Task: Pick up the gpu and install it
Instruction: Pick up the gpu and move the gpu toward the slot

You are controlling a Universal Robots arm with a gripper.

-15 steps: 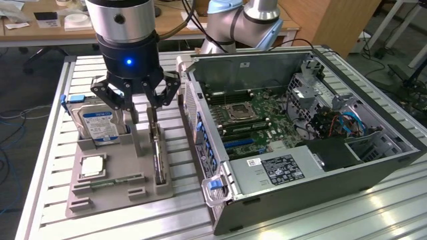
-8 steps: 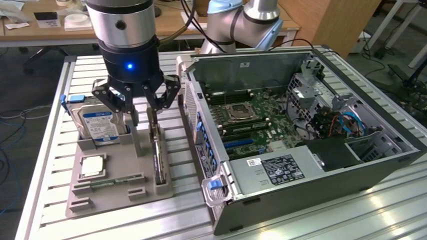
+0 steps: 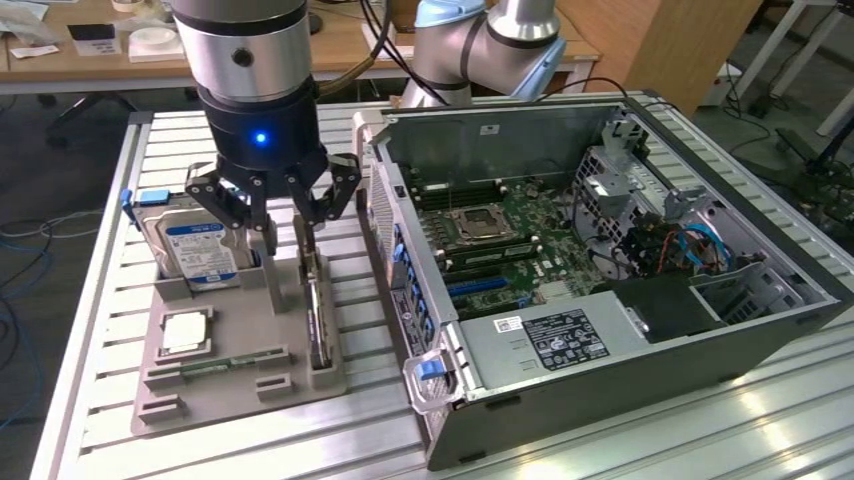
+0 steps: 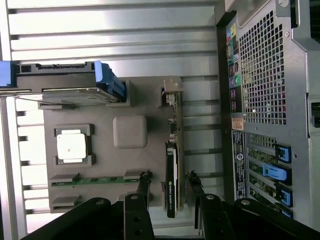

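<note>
I have the black multi-fingered claw (image 3: pixel 291 218) hanging over the flat grey plastic holder tray (image 3: pixel 220 395), which lies on the ribbed aluminium tabletop (image 3: pixel 107 330). The claw's fingers (image 4: pixel 144 182) are spread apart and hold nothing. The gpu (image 3: pixel 315 305), a thin circuit card with a black face and a silver metal bracket at one end, stands on its edge in a slot along the side of the tray that faces the open grey computer case (image 3: pixel 627 390). The card's long axis runs along that tray edge, and its bracket end points toward the tray corner away from the claw. In the wrist view the card's black stretch lies straight below the claw, between the two sets of fingers, one set on each face. The opening therefore lies across the card's thickness and not along its length. I judge the fingers to be apart from the card, though I cannot tell how much height separates them. On the tray's far side from the card, a silver hard drive in a blue frame (image 3: pixel 200 245) stands upright. A square silver processor chip (image 3: pixel 184 333) and a narrow green memory stick (image 3: pixel 234 362) also sit in their own tray pockets, away from the claw.
</note>
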